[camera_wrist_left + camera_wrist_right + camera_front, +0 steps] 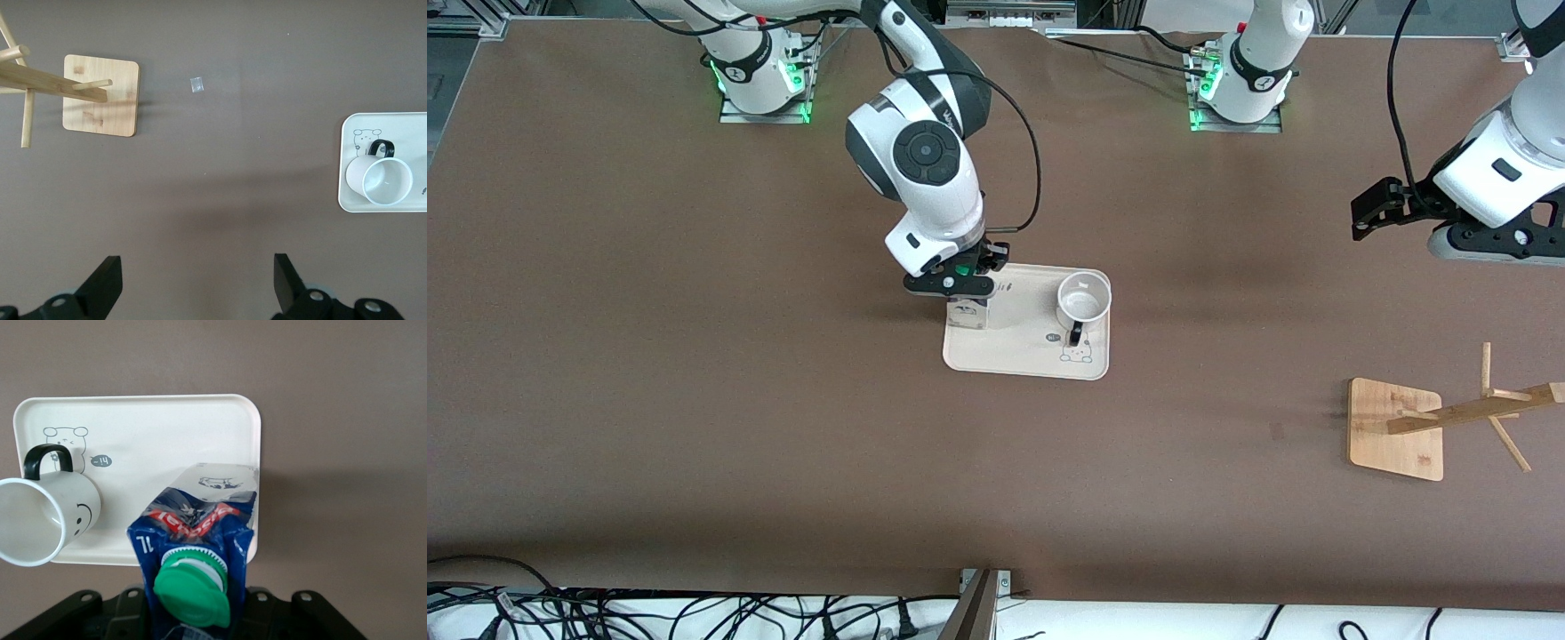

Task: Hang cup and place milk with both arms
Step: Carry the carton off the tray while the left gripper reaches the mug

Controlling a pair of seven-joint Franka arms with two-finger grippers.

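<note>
The milk (967,314) is a blue and white carton with a green cap, upright at the right arm's end of a cream tray (1023,357). My right gripper (963,286) is shut on the milk from above. The right wrist view shows the milk (200,527) close up between the jaws, over the tray (167,420). The cup (1083,302), white with a black handle, stands upright on the tray's other end, its handle toward the front camera; it also shows in the right wrist view (47,520). My left gripper (1371,210) is open and empty, waiting high over the left arm's end of the table.
A wooden mug rack (1396,431) with angled pegs stands near the left arm's end, nearer the front camera than the tray. The left wrist view shows the rack (100,97), the cup (383,180), the tray (350,127) and a small scrap (196,85). Cables (649,613) lie along the front edge.
</note>
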